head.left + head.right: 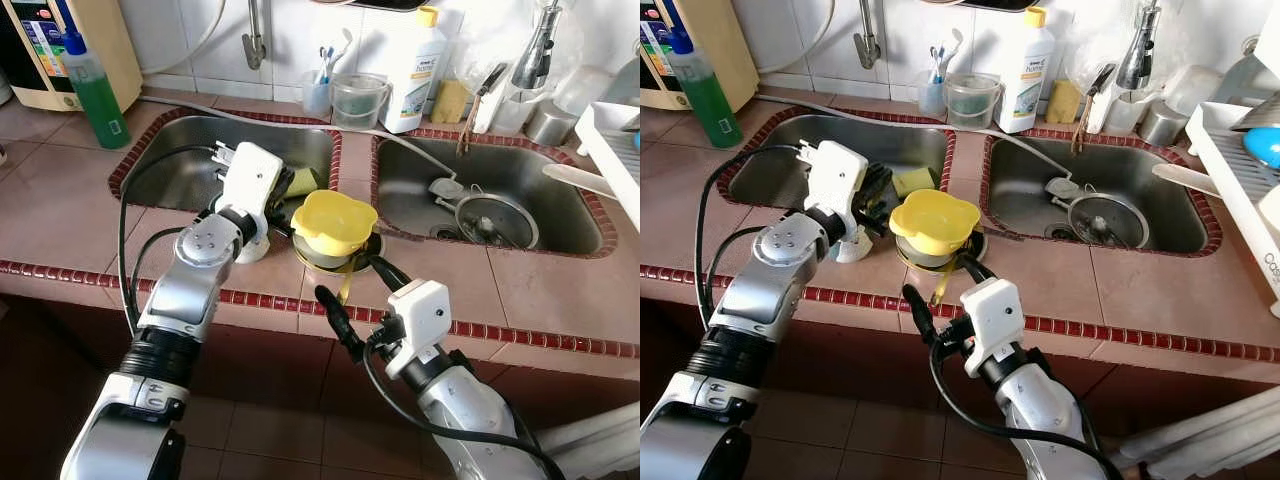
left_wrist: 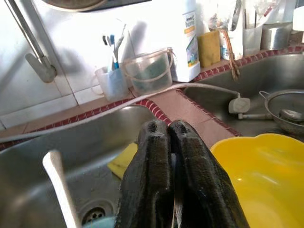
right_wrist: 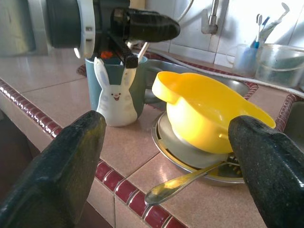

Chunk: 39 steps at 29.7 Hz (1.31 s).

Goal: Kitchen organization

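Pink-tiled counter (image 1: 60, 190) with its dark red edging spreads out before us, two steel sinks sunk into it: the left basin (image 1: 180, 165) at eleven o'clock, the right basin (image 1: 520, 190) at two. Dead centre, on the strip between them, a yellow bowl (image 1: 333, 222) sits tilted on a steel plate (image 3: 190, 156), and a fork (image 3: 183, 183) lies off the plate's near rim towards us at six.

Just beside the bowl at nine o'clock stands a blue mug with a white rabbit on it (image 3: 115, 102). Our left gripper (image 2: 173, 156) hangs right over that mug, fingers pinched together; something thin seems caught between them, but we cannot tell what. A pale utensil handle (image 2: 59, 185) pokes up from the mug.

Our right gripper (image 3: 171, 171) waits low at the counter edge, jaws spread wide, the bowl and the fork framed between them.

We reckon the bowl stack is next. To do it well, we go in level, close on the bowl's rim rather than its slippery belly, and lift straight up so the plate and fork stay put. The left arm is close; we give it room.
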Available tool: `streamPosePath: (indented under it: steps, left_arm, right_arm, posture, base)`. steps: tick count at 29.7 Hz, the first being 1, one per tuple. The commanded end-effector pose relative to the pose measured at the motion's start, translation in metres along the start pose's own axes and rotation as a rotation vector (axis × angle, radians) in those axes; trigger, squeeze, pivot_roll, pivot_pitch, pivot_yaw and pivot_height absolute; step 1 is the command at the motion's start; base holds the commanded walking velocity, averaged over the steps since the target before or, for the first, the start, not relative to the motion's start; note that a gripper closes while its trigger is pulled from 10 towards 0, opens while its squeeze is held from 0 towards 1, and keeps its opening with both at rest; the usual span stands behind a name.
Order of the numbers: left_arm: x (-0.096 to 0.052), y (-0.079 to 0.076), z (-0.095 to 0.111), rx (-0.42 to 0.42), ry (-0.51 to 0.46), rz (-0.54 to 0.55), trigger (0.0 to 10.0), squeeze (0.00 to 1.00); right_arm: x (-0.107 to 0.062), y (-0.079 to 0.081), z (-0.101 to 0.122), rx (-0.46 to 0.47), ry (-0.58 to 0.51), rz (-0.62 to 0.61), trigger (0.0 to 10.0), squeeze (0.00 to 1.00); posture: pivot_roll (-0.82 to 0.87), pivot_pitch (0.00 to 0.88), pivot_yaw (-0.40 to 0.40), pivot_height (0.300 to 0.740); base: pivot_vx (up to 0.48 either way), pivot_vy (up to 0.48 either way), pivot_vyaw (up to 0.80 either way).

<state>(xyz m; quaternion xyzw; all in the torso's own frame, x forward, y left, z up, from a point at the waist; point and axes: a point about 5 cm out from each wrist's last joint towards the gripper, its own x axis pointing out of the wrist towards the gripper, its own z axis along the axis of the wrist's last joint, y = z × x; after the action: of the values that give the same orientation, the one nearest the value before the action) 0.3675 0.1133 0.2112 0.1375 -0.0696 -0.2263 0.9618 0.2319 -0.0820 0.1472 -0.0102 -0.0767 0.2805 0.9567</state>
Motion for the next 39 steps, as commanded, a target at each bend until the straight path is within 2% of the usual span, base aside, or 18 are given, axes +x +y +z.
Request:
streamPosePath:
  steps: [1,13,14,19,39]
  left_arm:
    - [0.002,0.001,0.009,0.014,-0.025,-0.007,0.0,0.00]
    - [0.004,0.004,0.015,0.038,-0.046,-0.002,0.0,0.00]
    - [0.004,0.005,0.017,0.054,-0.050,-0.005,10.0,0.00]
    - [0.005,0.007,0.024,0.059,-0.066,0.000,10.0,0.00]
    - [0.007,0.036,0.065,0.048,-0.174,0.066,10.0,0.00]
  right_arm:
    - [0.002,0.002,0.000,-0.002,-0.001,0.015,10.0,0.00]
    - [0.005,0.003,0.000,-0.007,-0.010,0.022,10.0,0.00]
    - [0.006,0.002,0.000,-0.007,-0.013,0.021,10.0,0.00]
    - [0.007,0.001,0.001,-0.010,-0.019,0.018,10.0,0.00]
    - [0.018,-0.006,0.007,-0.007,-0.068,-0.012,10.0,0.00]
  posture:
    - [-0.18,0.071,-0.015,0.732]
    - [-0.17,0.046,-0.018,0.732]
    - [-0.17,0.041,-0.016,0.732]
    - [-0.18,0.040,-0.016,0.732]
    - [-0.17,0.032,-0.018,0.732]
  base:
    - [0.000,0.000,0.00]
    - [0.000,0.000,0.00]
    - [0.000,0.000,0.00]
    - [0.000,0.000,0.00]
    - [0.000,0.000,0.00]
